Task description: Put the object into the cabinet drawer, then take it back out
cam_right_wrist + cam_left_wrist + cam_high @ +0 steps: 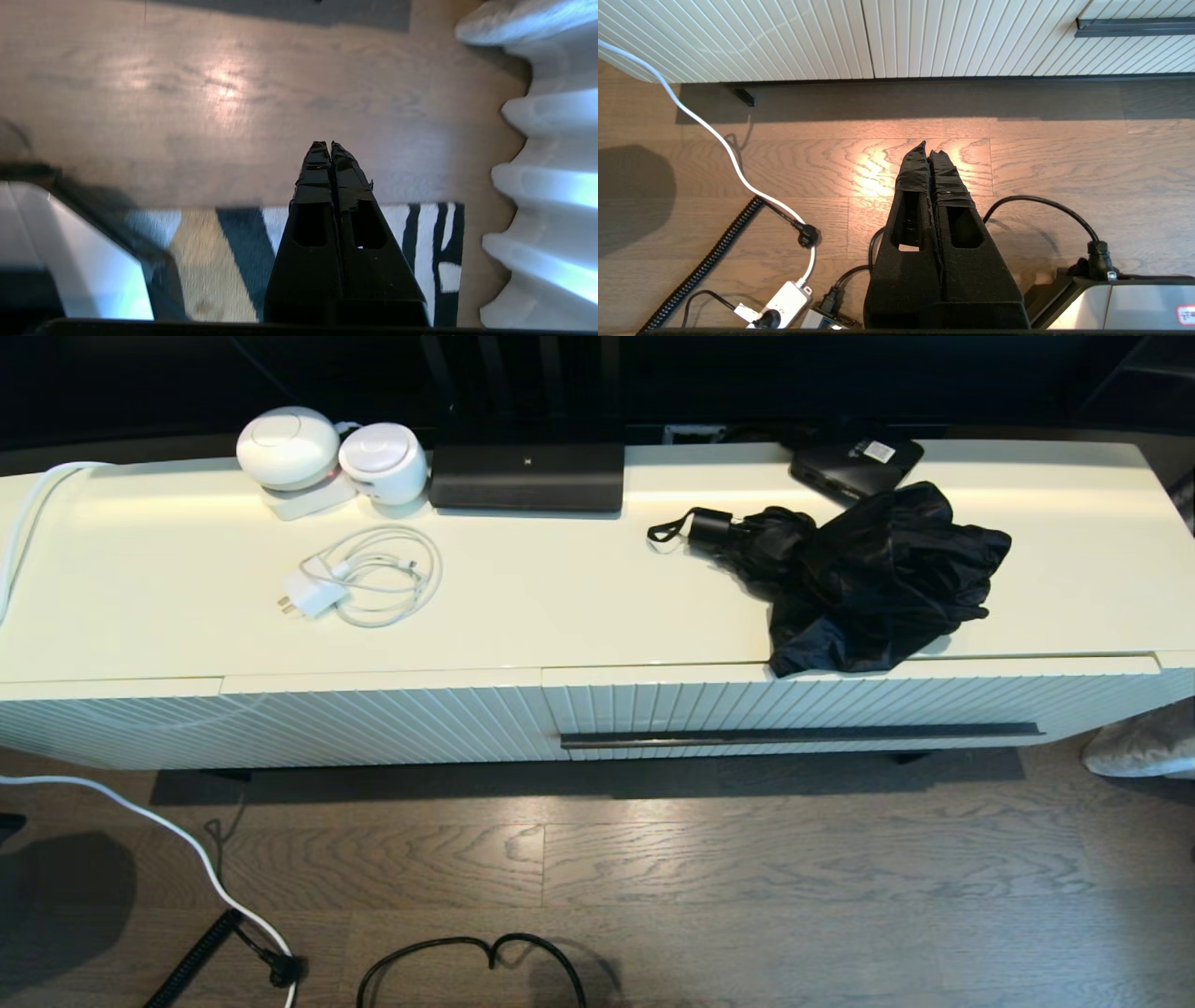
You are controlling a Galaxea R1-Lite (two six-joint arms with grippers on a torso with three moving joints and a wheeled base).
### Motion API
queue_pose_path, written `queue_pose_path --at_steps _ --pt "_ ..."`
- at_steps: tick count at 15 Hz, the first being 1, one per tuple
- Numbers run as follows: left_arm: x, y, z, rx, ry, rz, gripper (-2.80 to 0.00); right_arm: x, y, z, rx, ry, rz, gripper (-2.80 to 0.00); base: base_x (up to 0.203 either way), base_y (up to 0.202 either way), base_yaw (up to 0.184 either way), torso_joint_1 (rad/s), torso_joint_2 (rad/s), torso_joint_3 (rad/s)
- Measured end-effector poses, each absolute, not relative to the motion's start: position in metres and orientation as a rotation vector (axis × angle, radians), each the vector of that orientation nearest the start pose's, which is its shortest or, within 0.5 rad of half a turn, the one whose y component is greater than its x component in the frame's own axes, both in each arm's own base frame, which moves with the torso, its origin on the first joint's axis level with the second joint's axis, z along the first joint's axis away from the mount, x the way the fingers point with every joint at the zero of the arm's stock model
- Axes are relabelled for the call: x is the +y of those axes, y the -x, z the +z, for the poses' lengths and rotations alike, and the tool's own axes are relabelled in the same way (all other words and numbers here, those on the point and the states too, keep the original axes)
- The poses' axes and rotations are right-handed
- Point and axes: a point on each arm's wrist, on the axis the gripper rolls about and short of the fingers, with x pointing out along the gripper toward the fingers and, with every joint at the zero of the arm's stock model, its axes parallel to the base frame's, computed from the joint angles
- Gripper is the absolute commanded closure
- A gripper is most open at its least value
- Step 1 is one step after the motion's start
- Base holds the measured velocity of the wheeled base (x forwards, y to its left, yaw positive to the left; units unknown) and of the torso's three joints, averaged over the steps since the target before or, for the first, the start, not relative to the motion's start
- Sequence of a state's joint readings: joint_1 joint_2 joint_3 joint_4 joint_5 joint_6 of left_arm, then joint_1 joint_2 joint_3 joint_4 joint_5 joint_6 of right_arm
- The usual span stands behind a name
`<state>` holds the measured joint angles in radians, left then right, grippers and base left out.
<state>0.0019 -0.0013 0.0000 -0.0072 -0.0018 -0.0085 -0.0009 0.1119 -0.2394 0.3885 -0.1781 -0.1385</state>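
Grey-brown wood plank floor (747, 859) with glare patches, a long cream cabinet top (560, 616), a striped rug (420, 242), dark wall behind.

1. My head camera looks forward and steeply down from well back, taking in the whole cabinet top (597, 616), the ribbed drawer front (840, 705) under its front edge, and the wooden floor (747, 859).
2. My left wrist camera sits behind my left end effector (928, 151), low and close over that floor, facing the drawer front; it shares the white cable (714, 135) and bar handle (1134, 27) with the head view.
3. My right wrist camera, behind my right end effector (330, 145), faces floor and a striped rug (420, 242).
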Motion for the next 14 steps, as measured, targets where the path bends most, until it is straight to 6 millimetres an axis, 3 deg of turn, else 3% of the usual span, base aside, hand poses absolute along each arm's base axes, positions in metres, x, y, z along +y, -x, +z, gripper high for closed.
queue_pose_path --at_steps 4,10,14 --pt "0.000 0.023 0.076 -0.009 0.009 0.000 0.00 -0.003 0.042 0.096 0.191 0.148 -0.097 0.00 0.000 0.000 0.000 0.000 0.00 0.000" --pt "0.000 0.023 0.076 -0.009 0.008 0.000 0.00 -0.001 0.026 0.087 -0.036 0.148 -0.034 0.00 0.000 0.000 0.000 0.000 0.00 0.000" --pt "0.000 0.023 0.076 -0.009 0.009 0.000 0.00 0.001 0.025 0.082 -0.029 0.135 0.031 0.00 0.000 0.000 0.000 0.000 0.00 0.000"
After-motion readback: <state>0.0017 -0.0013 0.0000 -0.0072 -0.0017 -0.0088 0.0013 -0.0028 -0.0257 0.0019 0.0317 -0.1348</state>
